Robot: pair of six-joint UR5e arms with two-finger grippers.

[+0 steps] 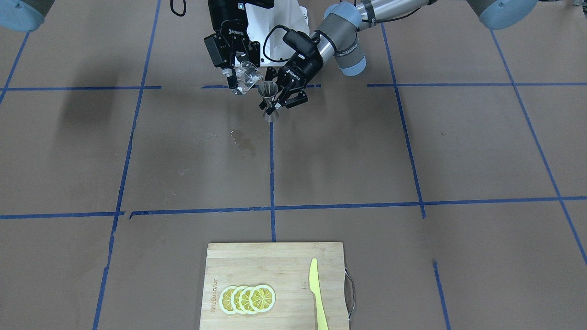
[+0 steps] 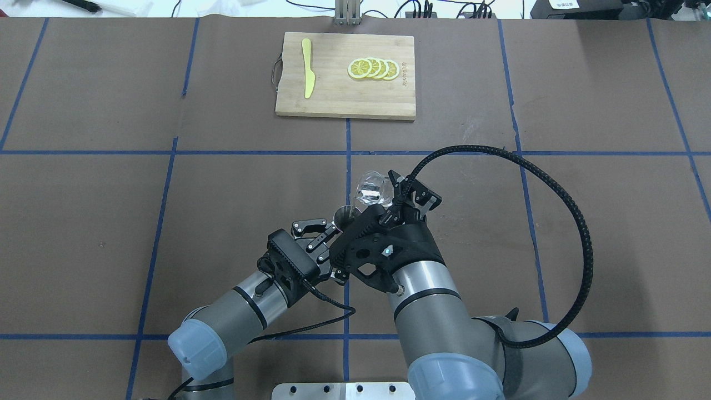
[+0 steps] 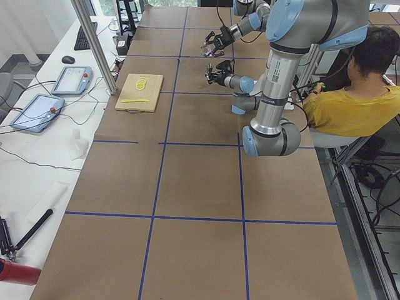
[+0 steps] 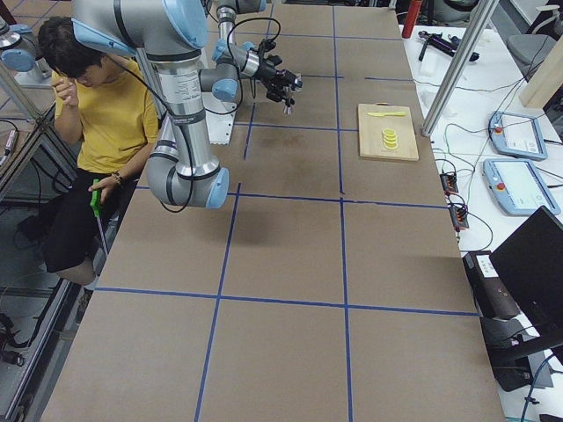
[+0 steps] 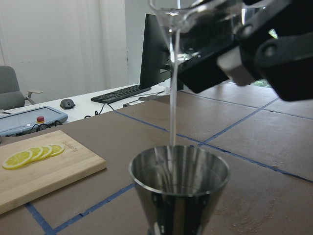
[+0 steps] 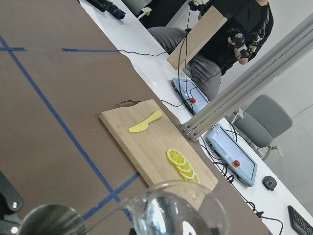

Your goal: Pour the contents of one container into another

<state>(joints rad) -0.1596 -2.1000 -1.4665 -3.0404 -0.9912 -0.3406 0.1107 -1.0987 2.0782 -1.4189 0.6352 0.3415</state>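
The clear glass cup (image 1: 245, 77) is tilted, with my right gripper (image 1: 238, 73) shut on it. A thin stream of clear liquid (image 5: 172, 88) falls from the cup's lip (image 5: 190, 12) into the steel jigger (image 5: 178, 183). The hourglass-shaped jigger (image 1: 269, 103) stands upright just beside and below the cup, and my left gripper (image 1: 275, 104) is shut on its narrow waist. From overhead, the cup (image 2: 373, 188) hangs just beyond the jigger's open mouth (image 2: 344, 214). The right wrist view shows the cup's rim (image 6: 176, 208) and the jigger's mouth (image 6: 49, 220) at the bottom edge.
A wooden cutting board (image 1: 257, 261) lies at the table's far side with several lemon slices (image 1: 247, 299) and a yellow knife (image 1: 316, 293) on it. Wet spots (image 1: 243, 143) mark the brown table near the jigger. A person (image 3: 356, 106) sits behind the robot.
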